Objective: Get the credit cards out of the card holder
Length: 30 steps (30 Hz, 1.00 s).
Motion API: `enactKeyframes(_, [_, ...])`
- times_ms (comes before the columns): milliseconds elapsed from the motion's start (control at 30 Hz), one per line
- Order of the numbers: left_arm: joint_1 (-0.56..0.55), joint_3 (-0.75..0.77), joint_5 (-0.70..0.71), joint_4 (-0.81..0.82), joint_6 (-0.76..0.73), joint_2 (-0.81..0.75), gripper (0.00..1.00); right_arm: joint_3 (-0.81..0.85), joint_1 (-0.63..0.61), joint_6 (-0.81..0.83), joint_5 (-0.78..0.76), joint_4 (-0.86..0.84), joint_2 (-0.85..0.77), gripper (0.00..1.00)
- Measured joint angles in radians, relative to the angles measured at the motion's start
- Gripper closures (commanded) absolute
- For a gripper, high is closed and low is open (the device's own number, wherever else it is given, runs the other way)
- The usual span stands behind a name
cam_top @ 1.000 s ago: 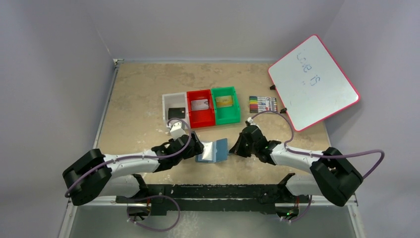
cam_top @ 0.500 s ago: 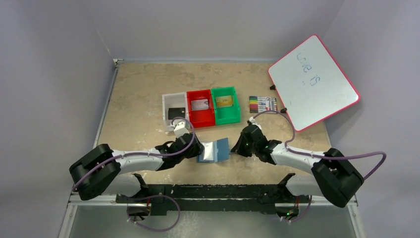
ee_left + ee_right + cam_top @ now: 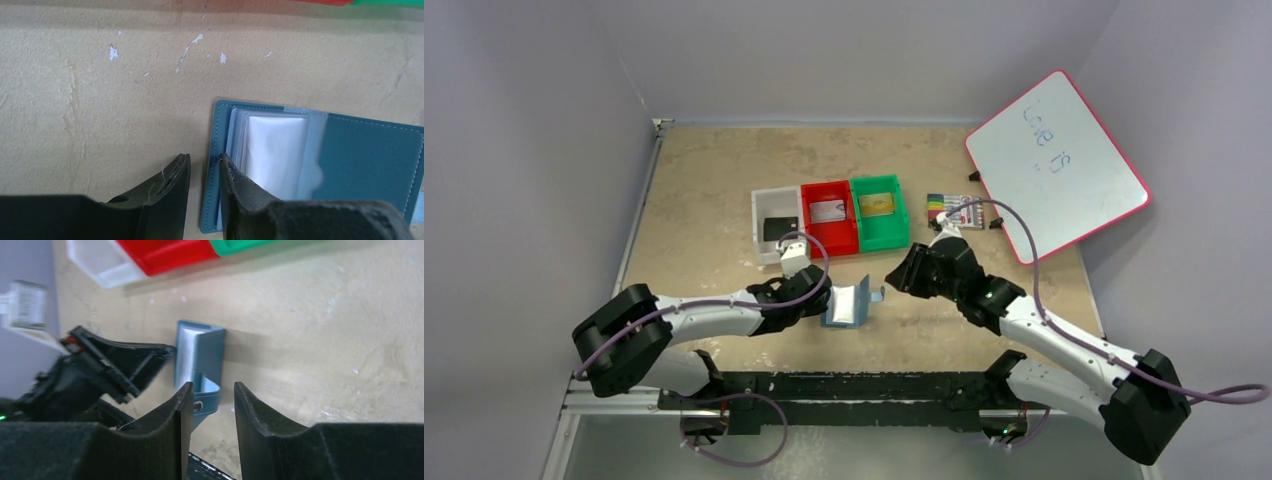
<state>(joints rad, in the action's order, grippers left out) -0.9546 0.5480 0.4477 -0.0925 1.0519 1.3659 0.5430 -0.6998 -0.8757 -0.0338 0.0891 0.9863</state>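
The teal card holder (image 3: pixel 849 303) lies partly open on the table, its right flap tilted up and its snap strap (image 3: pixel 205 402) hanging free. My left gripper (image 3: pixel 827 300) is at its left edge. In the left wrist view the jaws (image 3: pixel 204 157) are narrowly apart, astride the cover's edge (image 3: pixel 214 165), with one finger over the pale clear pockets (image 3: pixel 275 150). My right gripper (image 3: pixel 892 278) hovers open and empty just right of the holder (image 3: pixel 200 357). Credit cards lie in the bins: black (image 3: pixel 779 228), silver (image 3: pixel 827 211), gold (image 3: pixel 877 204). Whether a card is in the pockets I cannot tell.
The white bin (image 3: pixel 757 225), red bin (image 3: pixel 832 246) and green bin (image 3: pixel 884 241) stand in a row behind the holder. A pack of coloured markers (image 3: pixel 952 208) lies to their right, beside a tilted whiteboard (image 3: pixel 1056 165).
My right gripper has opened, let go of the holder's right flap and drawn back up; the flap now stands up. My left jaws have narrowed at the left edge.
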Motion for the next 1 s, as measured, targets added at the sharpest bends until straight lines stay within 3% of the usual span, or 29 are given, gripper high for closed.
enactKeyframes(300, [-0.017,0.0,0.008,-0.013,0.001,0.0,0.72,0.083,0.0,0.103,0.138,-0.088,0.006,0.64])
enactKeyframes(667, [-0.023,-0.007,0.007,0.002,0.008,-0.023,0.71,0.296,-0.128,0.182,0.205,-0.098,0.327,0.65])
enactKeyframes(1000, [-0.023,-0.023,0.004,0.017,0.011,-0.043,0.71,0.379,-0.138,0.24,0.173,-0.034,0.56,0.63])
